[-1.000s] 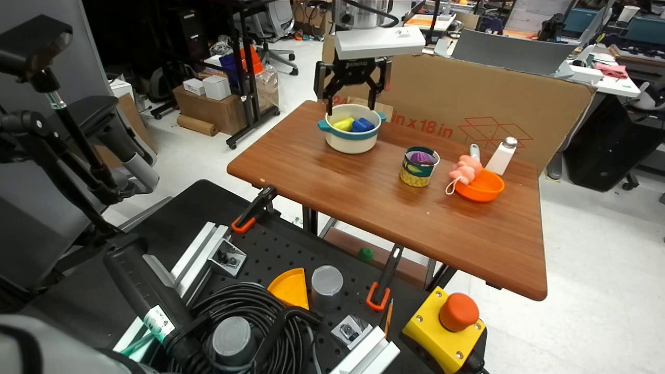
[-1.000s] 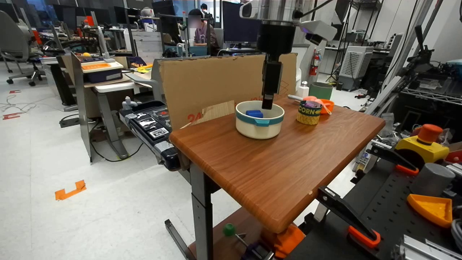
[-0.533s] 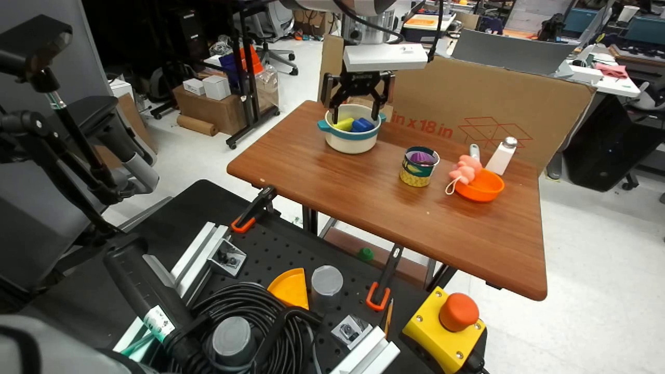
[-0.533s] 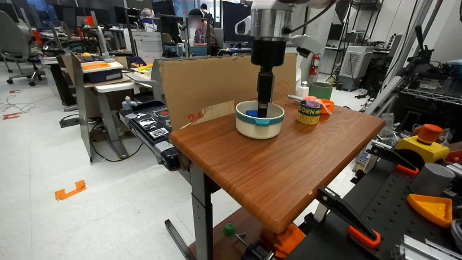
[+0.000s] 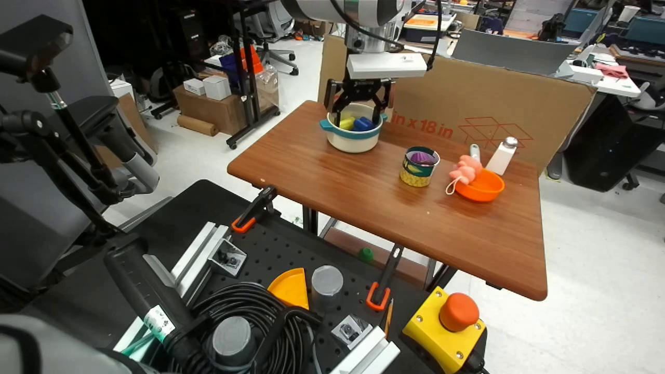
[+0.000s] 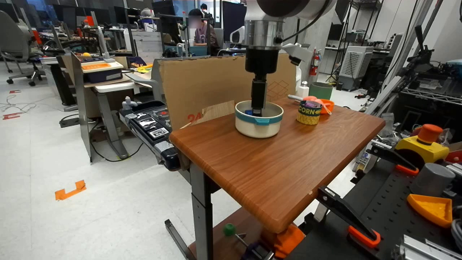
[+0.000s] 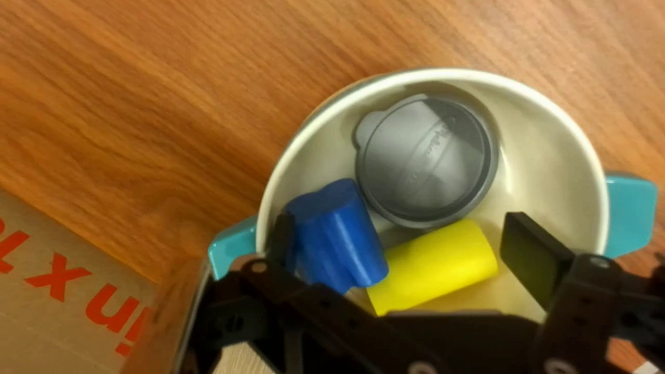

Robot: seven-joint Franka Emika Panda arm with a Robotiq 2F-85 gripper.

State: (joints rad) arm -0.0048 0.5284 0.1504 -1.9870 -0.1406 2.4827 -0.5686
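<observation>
End effector [image 7: 401, 231], spread wide, masks the pot [image 7: 550, 156] at six o'clock (wrist view); contact with blue block [image 7: 343, 239], nine o'clock, unclear.

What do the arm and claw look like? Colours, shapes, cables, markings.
Arm: pale rounded casing, then a silver cylinder with a black collar below. A white box juts out at the side; a black cable runs down beside it. Claw: black, angular linkages, two fingers with blocky rectangular tips. No markings legible.
</observation>
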